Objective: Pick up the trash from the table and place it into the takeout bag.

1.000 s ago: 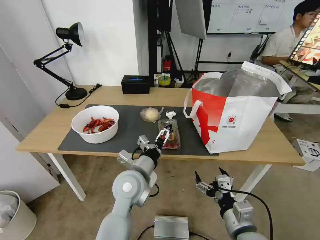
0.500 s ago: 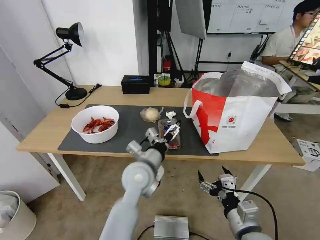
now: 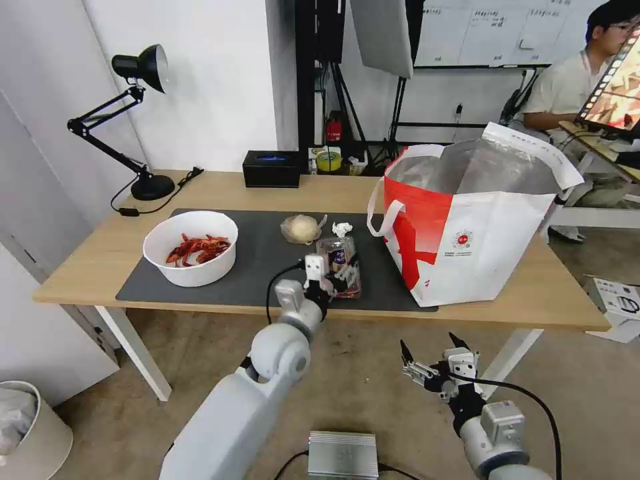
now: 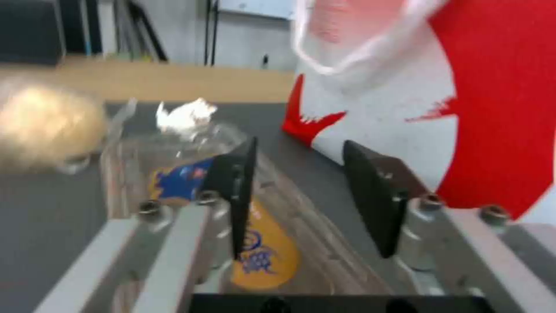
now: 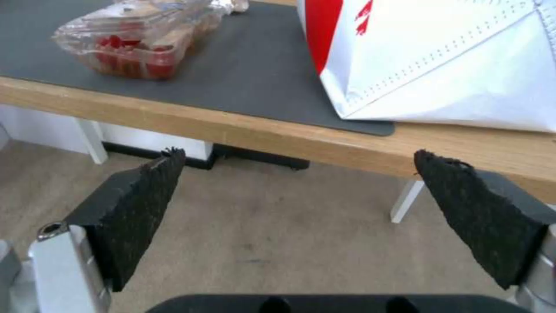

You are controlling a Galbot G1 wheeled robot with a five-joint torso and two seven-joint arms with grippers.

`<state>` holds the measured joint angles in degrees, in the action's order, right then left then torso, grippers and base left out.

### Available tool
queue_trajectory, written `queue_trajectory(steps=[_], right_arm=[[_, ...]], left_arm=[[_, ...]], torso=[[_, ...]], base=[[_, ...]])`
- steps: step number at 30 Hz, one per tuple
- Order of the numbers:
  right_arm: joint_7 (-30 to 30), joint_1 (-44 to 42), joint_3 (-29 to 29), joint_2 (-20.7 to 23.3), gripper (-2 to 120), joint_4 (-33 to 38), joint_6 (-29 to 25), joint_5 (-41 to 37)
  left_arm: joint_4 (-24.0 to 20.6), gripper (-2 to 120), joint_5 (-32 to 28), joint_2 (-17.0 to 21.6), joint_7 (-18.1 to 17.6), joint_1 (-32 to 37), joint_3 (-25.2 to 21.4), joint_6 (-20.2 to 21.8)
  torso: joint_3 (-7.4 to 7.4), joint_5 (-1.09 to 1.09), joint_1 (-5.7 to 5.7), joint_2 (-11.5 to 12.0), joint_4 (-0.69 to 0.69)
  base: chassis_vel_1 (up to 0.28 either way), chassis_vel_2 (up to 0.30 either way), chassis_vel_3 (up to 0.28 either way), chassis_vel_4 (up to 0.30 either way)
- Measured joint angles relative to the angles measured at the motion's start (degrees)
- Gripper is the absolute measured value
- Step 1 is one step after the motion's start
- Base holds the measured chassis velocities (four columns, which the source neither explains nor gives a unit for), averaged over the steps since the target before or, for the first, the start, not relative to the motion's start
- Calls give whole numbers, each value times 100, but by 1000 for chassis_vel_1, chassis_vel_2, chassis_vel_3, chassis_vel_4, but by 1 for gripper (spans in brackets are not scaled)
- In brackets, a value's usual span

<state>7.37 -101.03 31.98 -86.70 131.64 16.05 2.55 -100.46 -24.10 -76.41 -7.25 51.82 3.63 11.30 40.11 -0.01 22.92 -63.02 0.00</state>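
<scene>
Left hand hovering part-open over the clamshell box on the desk.

Its two dark pads are standing a moderate gap apart, gripping nothing, one over the box's clear lid, the other over the grey mat on the takeout bag side. The box is lying just beside the bag. The right hand is hanging wide open below the desk's front edge, under the bag.

Left end effector over clamshell box
</scene>
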Motion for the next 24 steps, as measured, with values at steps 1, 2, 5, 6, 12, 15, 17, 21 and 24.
queue_trajectory(steps=[1, 2, 5, 6, 12, 15, 17, 21, 24], right_arm=[[0, 0, -2, 0, 100, 0, -1, 1], [0, 2, -1, 3, 100, 0, -1, 1], [0, 14, 3, 7, 100, 1, -2, 1], [0, 16, 3, 8, 100, 1, -2, 1], [-9, 143, -38, 40, 100, -16, 23, -461], [-37, 235, -39, 82, 100, -7, 47, -970], [-43, 310, -23, 123, 100, -5, 47, -1217], [-40, 595, 1, 329, 100, -35, -20, -2342], [-40, 759, 1, 431, 100, -55, -81, -3134]], left_arm=[[26, 32, 174, -2, 97, -8, 16, -50], [36, 27, 246, -12, 132, -14, 20, -63], [61, 19, 334, -18, 154, -25, 22, -67], [67, 19, 353, -18, 157, -27, 22, -67], [173, 0, 726, 84, 237, -82, 22, -16], [177, 0, 866, 139, 254, -86, 21, 63], [196, 0, 1058, 174, 268, -87, 19, 83], [205, 0, 1276, 288, 324, -87, 39, 114], [205, 0, 1277, 317, 335, -84, 49, 132]], torso=[[0, 0, 0, 0, 0], [0, 1, 0, 0, -1], [0, 1, 0, 0, -1], [0, 1, 0, 0, -1], [0, 1, 0, 0, 0], [0, 1, 0, 0, 0], [0, 0, 0, 0, -1], [0, 0, 0, 0, 0], [0, 1, 0, 0, -1]], base=[[0, 0, 0, 0], [0, 0, 0, 0], [0, 0, 0, 0], [0, 0, 0, 0], [0, 0, 0, 0], [0, 0, 0, 0], [0, 0, 0, 0], [0, 0, 0, 0], [0, 0, 0, 0]])
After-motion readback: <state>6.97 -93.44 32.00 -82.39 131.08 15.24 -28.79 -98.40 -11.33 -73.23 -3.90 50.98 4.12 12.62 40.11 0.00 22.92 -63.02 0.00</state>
